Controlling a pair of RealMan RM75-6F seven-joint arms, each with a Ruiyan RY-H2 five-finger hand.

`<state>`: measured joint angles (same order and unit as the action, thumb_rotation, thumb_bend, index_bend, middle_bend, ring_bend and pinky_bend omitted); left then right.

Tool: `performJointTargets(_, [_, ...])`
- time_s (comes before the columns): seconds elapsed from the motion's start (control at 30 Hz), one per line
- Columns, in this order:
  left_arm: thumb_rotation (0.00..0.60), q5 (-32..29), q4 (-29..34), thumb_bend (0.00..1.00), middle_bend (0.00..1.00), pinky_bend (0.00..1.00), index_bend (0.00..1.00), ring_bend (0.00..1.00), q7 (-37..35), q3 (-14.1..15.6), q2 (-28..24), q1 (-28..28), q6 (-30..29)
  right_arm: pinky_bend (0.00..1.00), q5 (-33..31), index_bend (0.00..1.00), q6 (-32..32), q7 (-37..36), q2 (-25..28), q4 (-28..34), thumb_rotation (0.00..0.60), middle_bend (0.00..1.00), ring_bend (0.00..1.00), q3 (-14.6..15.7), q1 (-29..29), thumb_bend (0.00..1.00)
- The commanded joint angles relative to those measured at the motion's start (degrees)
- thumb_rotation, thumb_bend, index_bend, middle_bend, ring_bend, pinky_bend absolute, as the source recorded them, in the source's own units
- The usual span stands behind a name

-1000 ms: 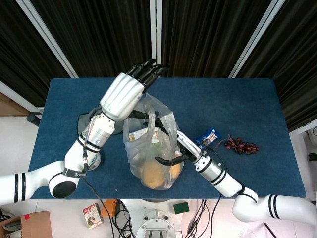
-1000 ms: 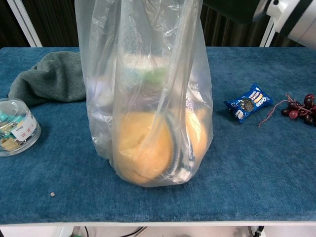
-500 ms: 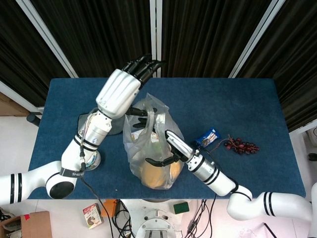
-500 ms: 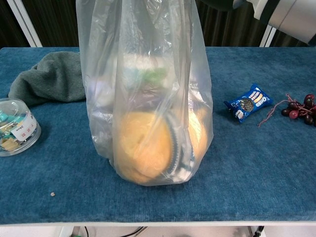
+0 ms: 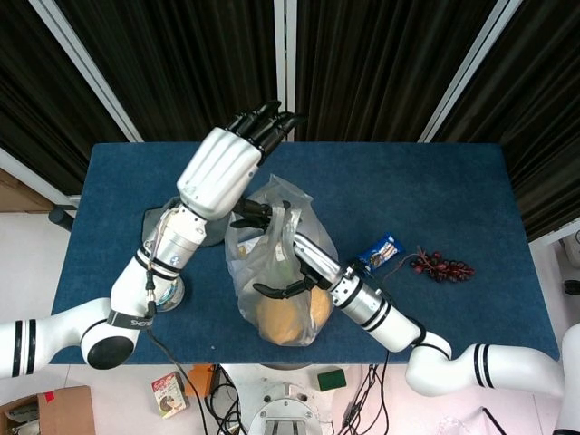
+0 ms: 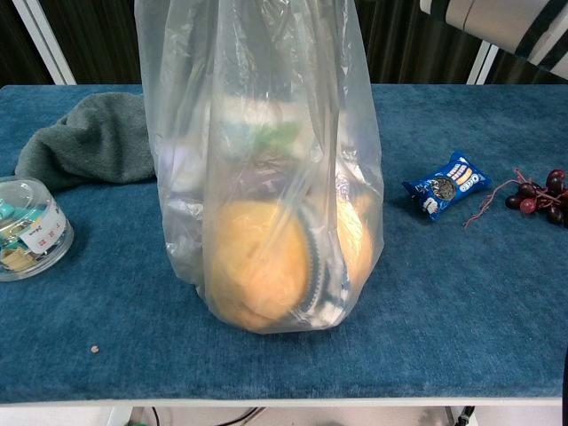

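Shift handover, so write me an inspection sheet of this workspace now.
Surface: blue cloth-covered table.
Job's things: clear plastic bag standing upright, orange round item and packets inside.
Clutter: grey cloth, clear tub, blue snack packet, grapes.
Hands: left hand above the bag's far side, fingers straight; right hand at the bag's mouth, grip unclear.
Cables: bundles below the table's front edge.
Surroundings: dark curtains behind.
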<state>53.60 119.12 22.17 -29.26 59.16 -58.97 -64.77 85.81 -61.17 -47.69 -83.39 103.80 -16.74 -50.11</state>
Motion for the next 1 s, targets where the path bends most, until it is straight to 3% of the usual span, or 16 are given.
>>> performJointTargets(0.03, [0.511, 0.0, 0.11, 0.0, 0.18, 0.22, 0.11, 0.09, 0.01, 0.16, -0.04, -0.26, -0.05, 0.03, 0.11, 0.02, 0.13, 0.06, 0.06, 0.13, 0.6, 0.11, 0.0, -0.32, -0.31, 0.29])
performJointTargets(1.0, [0.508, -3.35, 1.6, 0.0, 0.18, 0.22, 0.12, 0.09, 3.56, 0.97, -1.03, -3.01, -1.08, 0.03, -0.69, 0.04, 1.34, 1.7, -0.59, 0.4, 0.6, 0.12, 0.0, -2.61, -3.02, 0.3])
